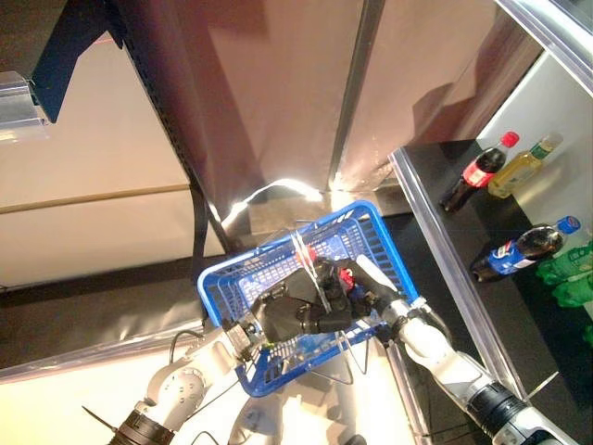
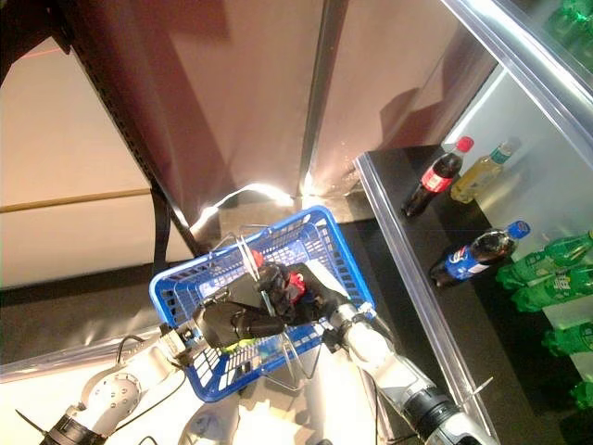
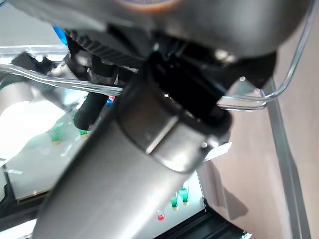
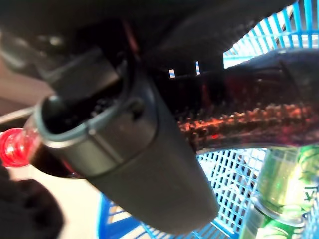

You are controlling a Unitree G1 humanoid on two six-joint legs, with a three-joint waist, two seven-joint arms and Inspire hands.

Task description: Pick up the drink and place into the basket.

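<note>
Now right hand [image 2: 320, 295] grips cola bottle [image 4: 239, 119] over basket [image 2: 347, 243].

blue basket [image 1: 375, 232], robot hands inside, shelved bottles [image 1: 477, 172]

It was a shop, by the look of the retail shelving. A dark display shelf [image 1: 445, 232] with a metal front rail held bottled drinks laid in rows: a red-capped cola bottle [image 1: 474, 174], a yellow drink bottle [image 1: 521, 167], a blue-capped cola bottle [image 1: 519, 248] and green bottles [image 2: 542, 278]. A blue plastic shopping basket [image 1: 371, 227] with wire handles sat in front.
</note>
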